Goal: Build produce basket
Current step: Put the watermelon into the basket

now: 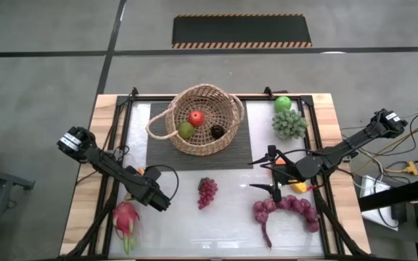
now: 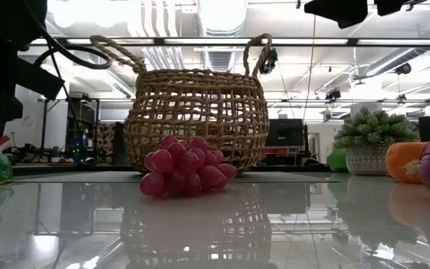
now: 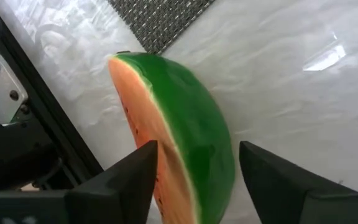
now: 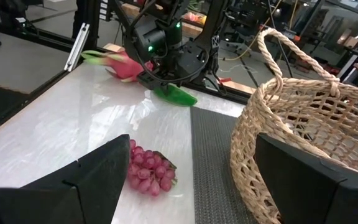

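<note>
Near the table's left edge, the left gripper (image 3: 194,180) has its fingers spread astride the watermelon slice (image 3: 179,134), not clearly pinching it; open white tabletop (image 1: 231,217) lies beyond. At center-right, the right gripper (image 1: 273,175) hangs spread wide and empty. One grape bunch mid-table, a string of red onions right. The wicker basket (image 1: 203,98) on the far mat holds three fruits.
</note>
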### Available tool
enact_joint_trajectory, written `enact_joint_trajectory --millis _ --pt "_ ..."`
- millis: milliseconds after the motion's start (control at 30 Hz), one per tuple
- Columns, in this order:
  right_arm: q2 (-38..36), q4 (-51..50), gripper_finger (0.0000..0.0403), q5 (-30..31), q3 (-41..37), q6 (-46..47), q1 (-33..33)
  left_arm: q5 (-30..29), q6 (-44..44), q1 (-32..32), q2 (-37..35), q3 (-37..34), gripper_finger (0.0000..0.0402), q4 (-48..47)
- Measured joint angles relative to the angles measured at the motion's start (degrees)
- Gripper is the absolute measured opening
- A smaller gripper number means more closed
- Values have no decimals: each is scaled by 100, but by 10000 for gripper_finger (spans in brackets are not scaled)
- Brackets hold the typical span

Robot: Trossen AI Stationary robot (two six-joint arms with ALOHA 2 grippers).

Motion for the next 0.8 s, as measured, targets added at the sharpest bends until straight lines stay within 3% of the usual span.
enact_joint_trajectory --millis 467,800 --pt "-2 4 327 4 0 5 -2 -13 5 -2 -2 4 71 83" --pt "-2 -18 327 9 0 93 -2 -43 469 -86 -167 250 54 109"
